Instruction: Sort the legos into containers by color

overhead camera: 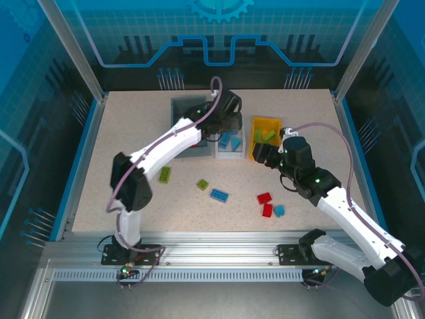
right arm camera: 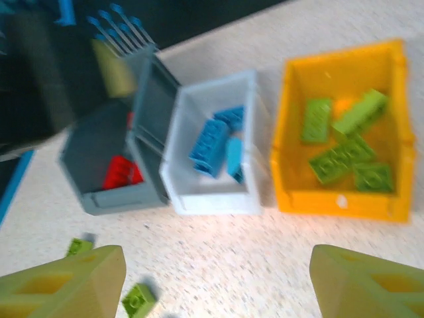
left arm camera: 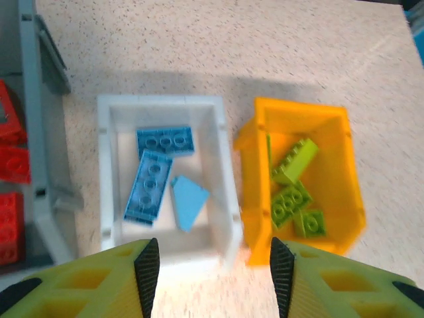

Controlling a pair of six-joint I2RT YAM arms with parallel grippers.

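Three containers stand in a row at the back: a dark grey bin with red legos, a white bin with blue legos, and an orange-yellow bin with lime legos. My left gripper hovers open over the near edge of the white bin, nothing between its fingers. My right gripper stands open above bare table in front of the bins, holding nothing. Loose legos lie on the table: lime, lime, blue, red, red, blue.
The left arm stretches diagonally across the table's left half to the bins. A lime brick lies just inside my right gripper's left finger. Blue rails edge the table on both sides.
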